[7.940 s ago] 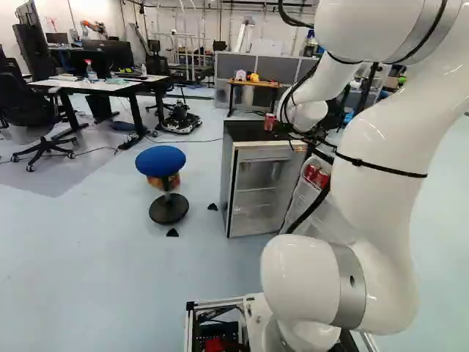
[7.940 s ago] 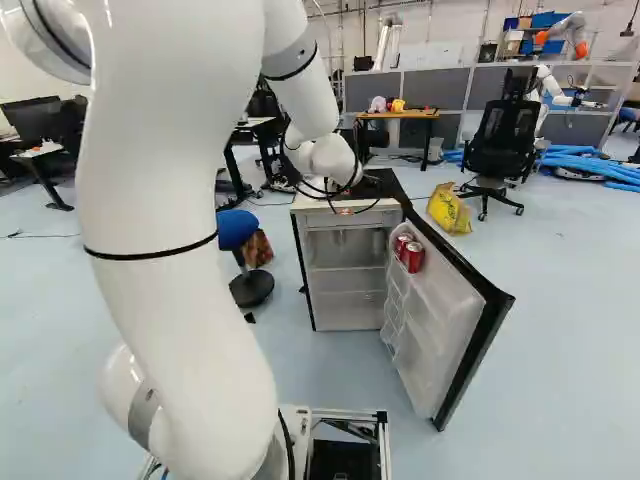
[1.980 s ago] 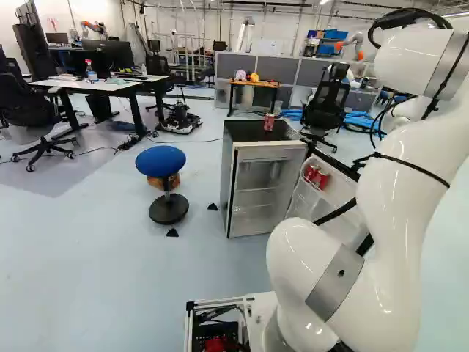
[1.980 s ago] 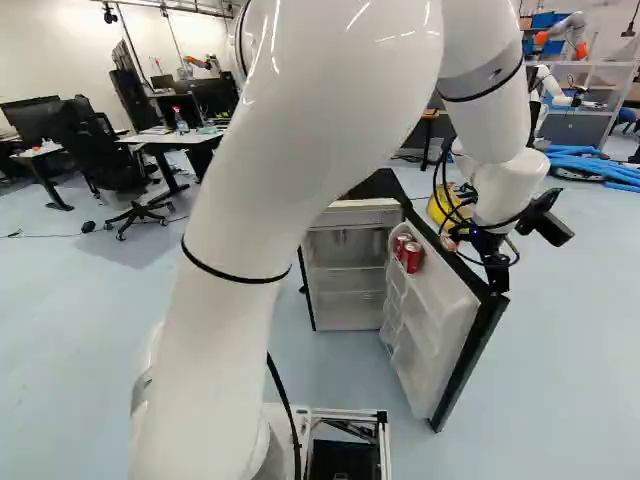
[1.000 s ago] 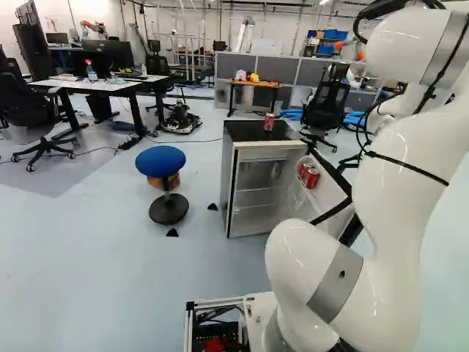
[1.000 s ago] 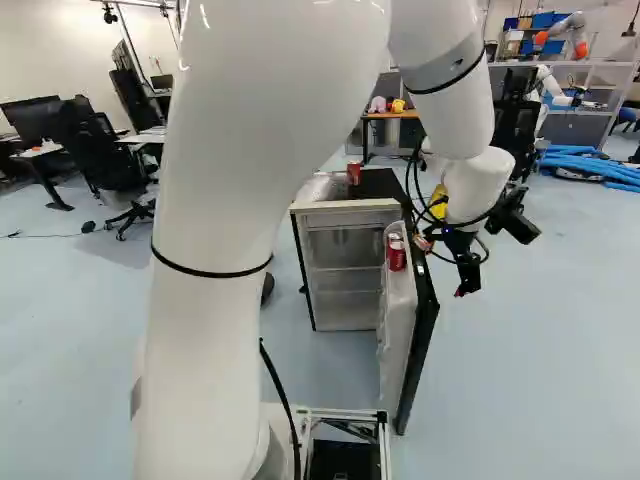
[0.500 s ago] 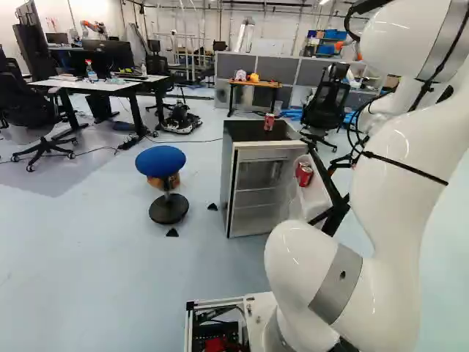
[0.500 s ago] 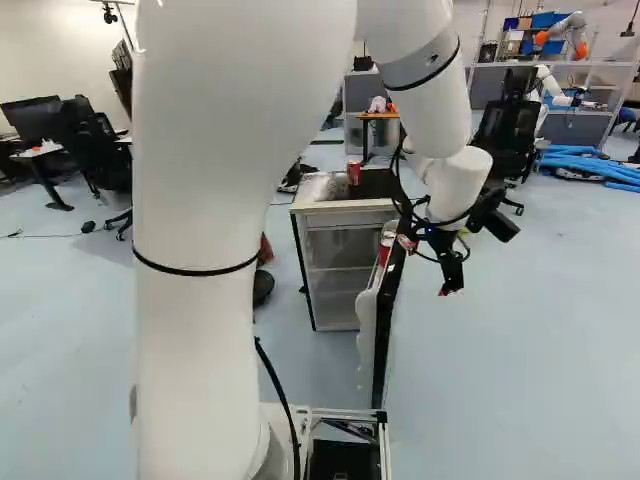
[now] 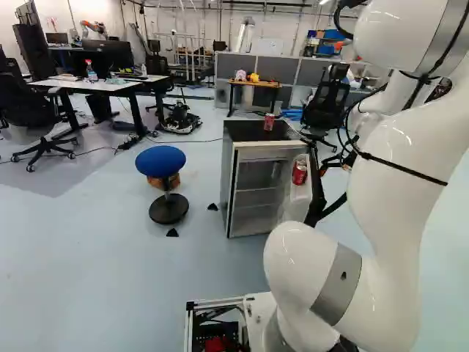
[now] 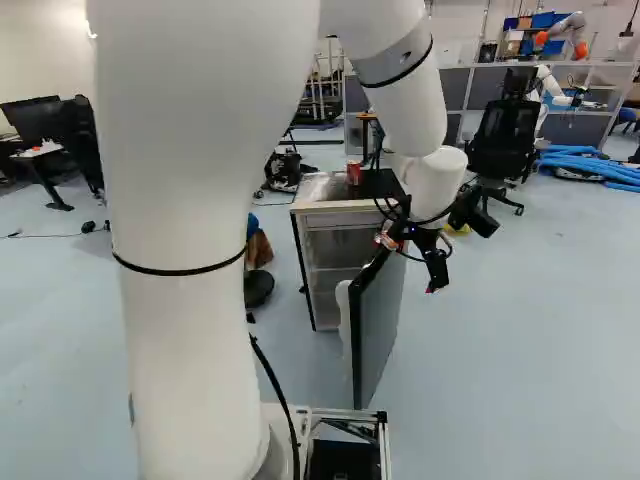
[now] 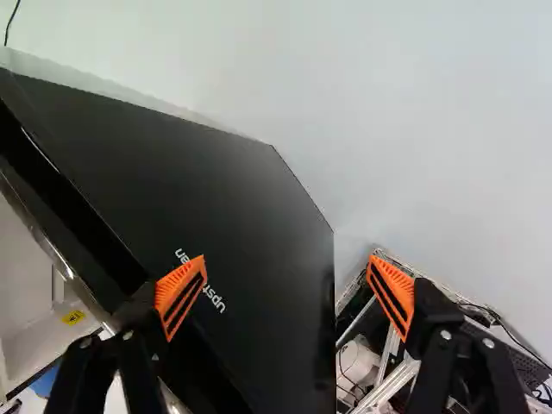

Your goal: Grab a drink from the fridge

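Note:
In the right base view my gripper (image 10: 434, 278) hangs on the outer side of the fridge door (image 10: 382, 312), close to its upper part. The wrist view shows the gripper (image 11: 285, 291) open, its orange-padded fingers wide apart over the door's black outer face (image 11: 216, 190), nothing gripped. Whether a finger touches the door I cannot tell. The door stands partly open from the small fridge (image 9: 256, 194), shelves visible inside. A red can (image 9: 300, 172) sits in the door's upper rack. Another red can (image 9: 269, 122) stands on the fridge's black top.
A blue stool (image 9: 160, 160) stands beside the fridge in the left base view. Behind are a wooden table (image 9: 254, 83), a black office chair (image 10: 503, 140) and blue tubes (image 10: 590, 163). Another robot (image 10: 548, 84) is at the far back right.
The door has swung inward, towards the fridge body, carrying its cans along. My gripper has moved with it, leftward in the right base view. The base and the can on top have stayed put.

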